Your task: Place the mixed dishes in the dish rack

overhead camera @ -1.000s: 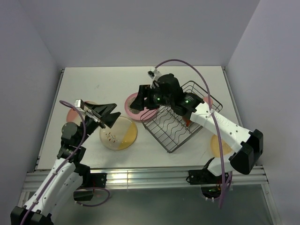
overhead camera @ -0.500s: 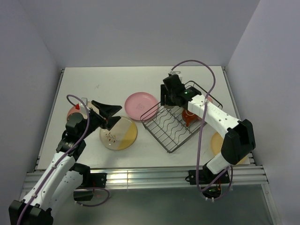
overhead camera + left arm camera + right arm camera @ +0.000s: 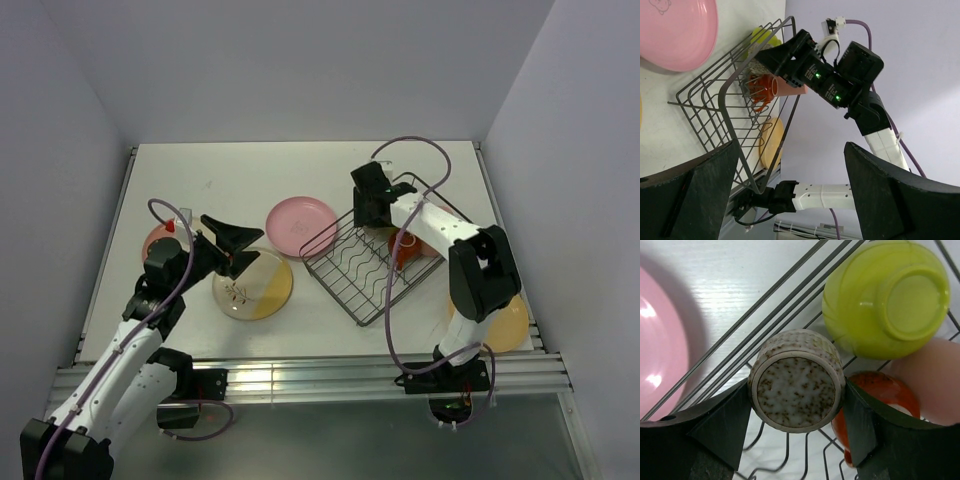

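White bench, lilac walls: grey cup pinched over the rack's long side

Pale bench [image 3: 230, 170] boxed in by plain lilac walls.

Right pincer [image 3: 796, 412] pressed onto small grey cup [image 3: 796, 385], one finger on each side of its round wall, speckled flat base turned toward the wrist. Directly beyond the cup: side wires of dish rack [image 3: 765, 305]. Past one finger, just beside: lime-green bowl [image 3: 885, 297], upturned inside the rack; touching the cup or not, cannot tell. Next to that, glossy orange-red mug [image 3: 875, 400] and salmon cup [image 3: 927, 375], also inside the wires. Past the other finger, outside the rack: pink plate [image 3: 660, 350], flat on the bench.

Left pincer [image 3: 236, 244] spread wide, nothing between its fingers, hovering over twig-patterned plate [image 3: 252, 290]. Well apart from both pincers, at the bench's right edge: cream-yellow plate [image 3: 508, 322].

Handling, as a judgement: likely glazed stoneware, so stiff, brittle, fairly light, slick under the fingers. Best taken across the wall at mid-height, as now. Worth lowering gently, clear of bowl and wire, to spare a chip. Plates probably heavier; best taken by the rim.
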